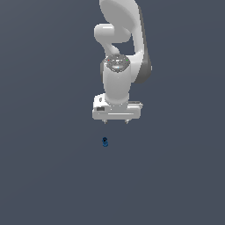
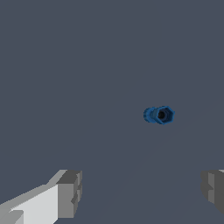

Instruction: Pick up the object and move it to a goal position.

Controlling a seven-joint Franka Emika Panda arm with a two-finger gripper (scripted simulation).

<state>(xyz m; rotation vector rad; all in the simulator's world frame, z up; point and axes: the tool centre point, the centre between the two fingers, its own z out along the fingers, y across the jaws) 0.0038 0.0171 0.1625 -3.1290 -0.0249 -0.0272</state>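
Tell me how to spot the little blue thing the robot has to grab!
Find the big white robot arm and follow it down to its wide white end effector, whose fingers are spread open. Just below it in the exterior view, alone on the plain grey floor, sits a tiny dark-blue cylinder with a darker top, the only coloured speck.

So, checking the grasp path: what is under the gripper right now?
Only bare grey floor under the open gripper. The small blue object stands ahead of the fingers, not between them. Nothing is hidden.
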